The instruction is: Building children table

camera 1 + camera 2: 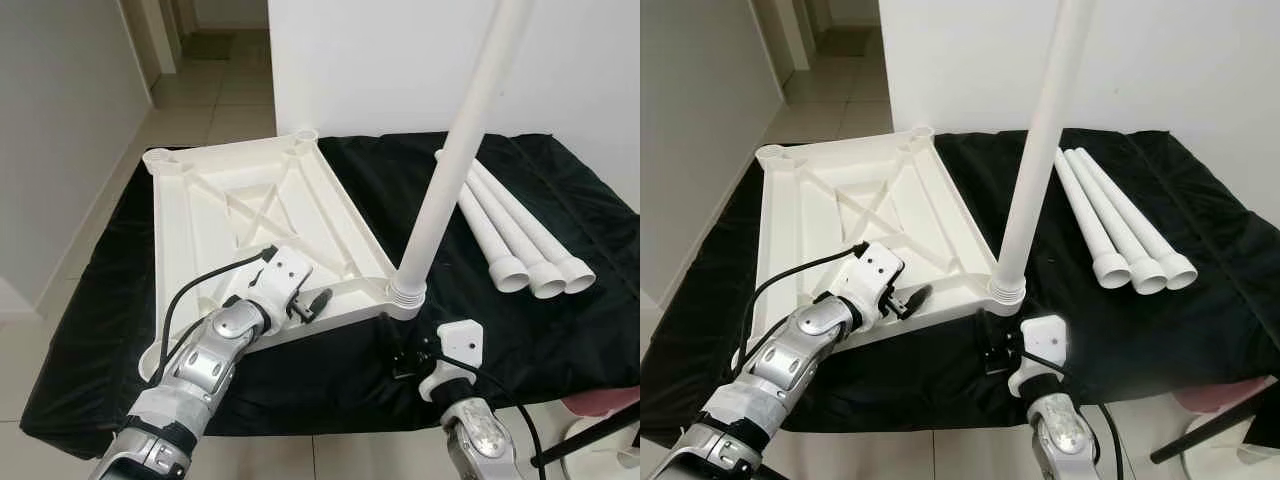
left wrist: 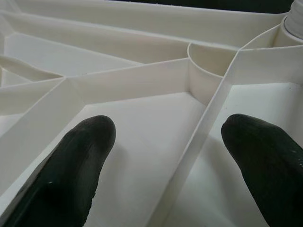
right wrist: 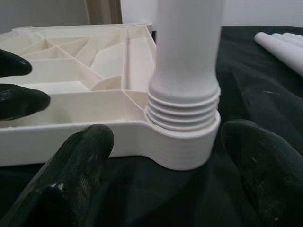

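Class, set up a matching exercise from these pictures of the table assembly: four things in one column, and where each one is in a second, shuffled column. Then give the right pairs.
Things
1. upright leg
2. three loose legs
3. left claw
4. right claw

Places
A. lying side by side on the black cloth
B. over the near rim of the upturned tabletop
C. standing in a corner socket of the tabletop
D. open on the cloth, just before that socket

Pairs: 1-C, 2-A, 3-B, 4-D
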### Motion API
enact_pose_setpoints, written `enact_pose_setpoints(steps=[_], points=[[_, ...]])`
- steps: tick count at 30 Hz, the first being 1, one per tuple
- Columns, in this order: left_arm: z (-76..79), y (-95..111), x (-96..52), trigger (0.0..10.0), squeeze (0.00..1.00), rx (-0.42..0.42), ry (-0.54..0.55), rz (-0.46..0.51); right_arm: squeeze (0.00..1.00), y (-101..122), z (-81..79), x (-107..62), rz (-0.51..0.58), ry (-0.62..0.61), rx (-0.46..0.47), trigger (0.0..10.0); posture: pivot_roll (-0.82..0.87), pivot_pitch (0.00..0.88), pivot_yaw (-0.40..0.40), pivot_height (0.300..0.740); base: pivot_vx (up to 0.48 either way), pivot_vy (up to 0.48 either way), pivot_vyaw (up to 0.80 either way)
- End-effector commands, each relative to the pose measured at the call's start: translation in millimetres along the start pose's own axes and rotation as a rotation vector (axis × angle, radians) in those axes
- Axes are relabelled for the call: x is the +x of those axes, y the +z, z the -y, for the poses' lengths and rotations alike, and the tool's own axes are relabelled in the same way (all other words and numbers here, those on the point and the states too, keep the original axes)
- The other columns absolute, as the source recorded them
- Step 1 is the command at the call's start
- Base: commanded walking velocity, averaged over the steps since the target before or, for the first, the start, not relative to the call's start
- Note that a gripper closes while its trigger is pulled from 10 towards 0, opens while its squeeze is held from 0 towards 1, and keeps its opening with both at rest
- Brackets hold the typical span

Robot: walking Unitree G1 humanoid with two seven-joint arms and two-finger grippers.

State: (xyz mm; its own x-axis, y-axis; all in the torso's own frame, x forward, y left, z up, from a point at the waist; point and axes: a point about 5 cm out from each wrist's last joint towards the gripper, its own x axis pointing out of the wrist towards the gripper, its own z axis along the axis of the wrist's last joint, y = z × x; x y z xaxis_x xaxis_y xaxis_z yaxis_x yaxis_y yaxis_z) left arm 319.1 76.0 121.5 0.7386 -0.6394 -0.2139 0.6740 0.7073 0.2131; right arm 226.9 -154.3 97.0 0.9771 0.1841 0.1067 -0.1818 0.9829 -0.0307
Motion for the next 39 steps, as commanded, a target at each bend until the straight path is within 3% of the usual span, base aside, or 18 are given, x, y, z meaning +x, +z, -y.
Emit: enact_pose_setpoints(steps=[1,11,20,24,30,31,32,33,34,39], points=[[-13.7,-3,1.8,10.0,0.00,-0.028,0.166,-0.043,0.00,5,1.1,-3.6,0.035,0.010,0.025,10.0,-0.10,0.000,0.043,0.740,0.000,0.000,0.00],[-17.7,-10,4.6,10.0,0.00,-0.038,0.149,-0.123,0.00,3,8.2,-15.1,0.033,-0.003,0.057,10.0,-0.10,0.000,0.043,0.740,0.000,0.000,0.00],[-26.0,-16,2.4,10.0,0.00,-0.038,0.165,-0.251,0.00,7,7.0,-7.9,0.047,0.002,0.059,10.0,-0.09,0.021,0.048,0.740,0.000,0.000,0.00],[-32.9,-19,-1.7,10.0,0.00,-0.079,0.196,-0.317,0.00,5,4.7,-5.4,0.043,0.014,0.061,10.0,-0.09,0.025,0.049,0.740,0.000,0.000,0.00],[-36.1,-23,-3.3,10.0,0.00,-0.104,0.208,-0.345,0.00,4,3.3,-0.8,0.043,0.022,0.065,10.0,-0.08,0.021,0.046,0.740,0.000,0.000,0.00],[-36.9,-23,-3.5,3.8,0.00,-0.105,0.212,-0.350,0.00,5,2.8,1.2,0.046,0.023,0.067,10.0,-0.08,0.018,0.046,0.740,0.000,0.000,0.00],[-36.9,-23,-3.5,3.8,0.00,-0.105,0.212,-0.350,0.00,5,2.8,1.2,0.046,0.023,0.067,10.0,-0.08,0.018,0.046,0.740,0.000,0.000,0.00],[-37.5,-22,-3.7,2.5,0.00,-0.108,0.215,-0.353,0.00,5,2.3,2.7,0.050,0.025,0.068,10.0,-0.08,0.015,0.047,0.740,0.000,0.000,0.00],[-38.1,-23,-3.8,0.0,0.00,-0.113,0.216,-0.357,0.00,6,1.9,4.5,0.054,0.027,0.067,10.0,-0.09,0.013,0.048,0.740,0.000,0.000,0.00],[-39.5,-23,-4.8,0.0,0.00,-0.126,0.220,-0.369,0.00,6,3.1,7.3,0.057,0.023,0.065,10.0,-0.09,0.011,0.051,0.740,0.000,0.000,0.00]])
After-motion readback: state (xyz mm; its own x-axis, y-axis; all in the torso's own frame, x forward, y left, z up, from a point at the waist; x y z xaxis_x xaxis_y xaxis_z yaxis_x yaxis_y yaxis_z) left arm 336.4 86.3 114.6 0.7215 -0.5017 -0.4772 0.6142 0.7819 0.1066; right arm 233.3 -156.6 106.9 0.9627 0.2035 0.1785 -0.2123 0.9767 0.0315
